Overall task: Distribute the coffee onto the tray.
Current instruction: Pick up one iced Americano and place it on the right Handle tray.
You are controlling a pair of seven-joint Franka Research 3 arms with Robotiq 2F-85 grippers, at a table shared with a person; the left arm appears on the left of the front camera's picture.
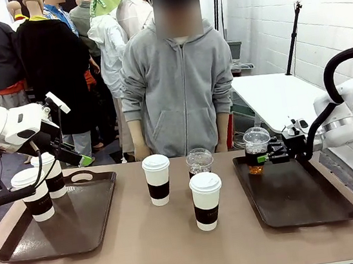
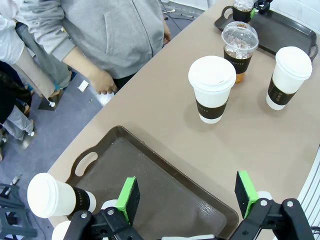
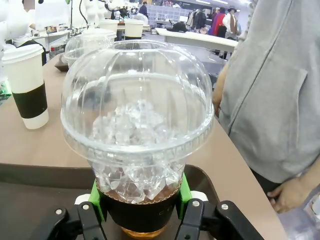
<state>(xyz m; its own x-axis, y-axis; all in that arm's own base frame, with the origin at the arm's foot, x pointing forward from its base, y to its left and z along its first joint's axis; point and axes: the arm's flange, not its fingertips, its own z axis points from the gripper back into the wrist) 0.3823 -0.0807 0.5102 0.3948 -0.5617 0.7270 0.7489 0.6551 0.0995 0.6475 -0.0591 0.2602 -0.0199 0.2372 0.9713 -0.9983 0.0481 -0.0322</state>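
Spanning the brown table (image 1: 180, 255), two dark trays lie well apart: the right tray (image 1: 309, 199) and, far to its left, the left tray (image 1: 78, 226), which bears two white lidded paper cups (image 1: 31, 193). Between the trays stand two more white cups (image 1: 207, 199) and a dome-lidded iced cup (image 1: 200, 160). At the right tray's far-left corner, the right gripper (image 1: 272, 156) is clamped on the dark sleeve of a second dome-lidded cup (image 1: 257, 147) holding amber drink. The left gripper (image 2: 187, 192) hangs spread and empty over the left tray. The sleeve print is too small to read.
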